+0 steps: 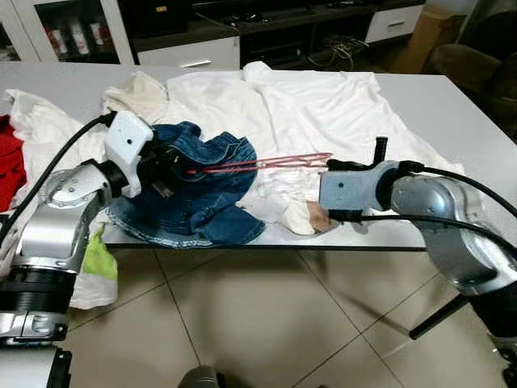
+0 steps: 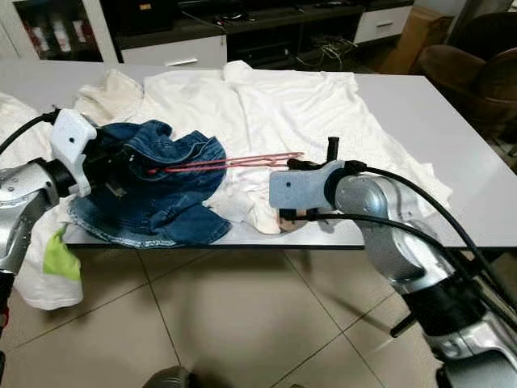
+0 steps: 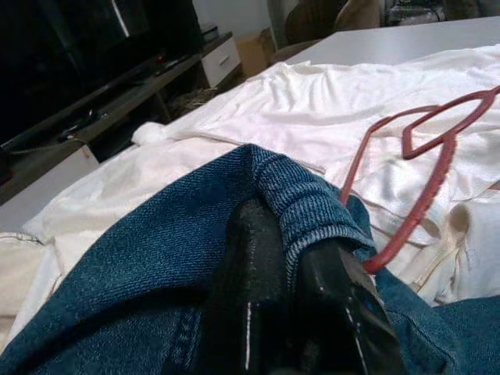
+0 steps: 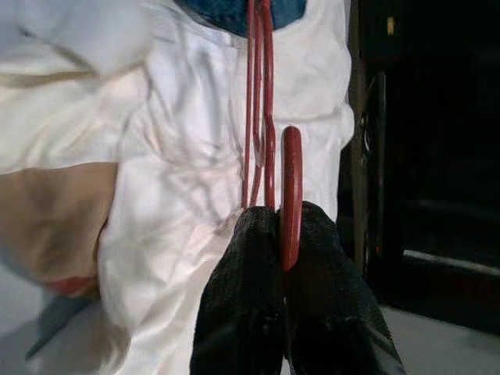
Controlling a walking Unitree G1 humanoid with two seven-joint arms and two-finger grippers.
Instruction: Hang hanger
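Note:
A thin red hanger (image 1: 258,164) lies level over the table, one end tucked into a crumpled blue denim garment (image 1: 202,198). My right gripper (image 4: 283,234) is shut on the hanger's hook (image 4: 291,195), over the middle of the table, right of centre (image 1: 333,166). My left gripper (image 3: 289,305) is shut on a fold of the denim beside the hanger's other end (image 3: 391,250); in the eye view it sits half buried in the cloth (image 1: 171,171). The denim hides part of the hanger.
A large white shirt (image 1: 307,105) is spread over the grey table (image 1: 460,113), with more pale clothes at the left. A red cloth (image 1: 8,170) and a green one (image 1: 98,260) hang at the left edge. A brown chair (image 1: 472,61) stands far right, a dark cabinet (image 1: 266,36) behind.

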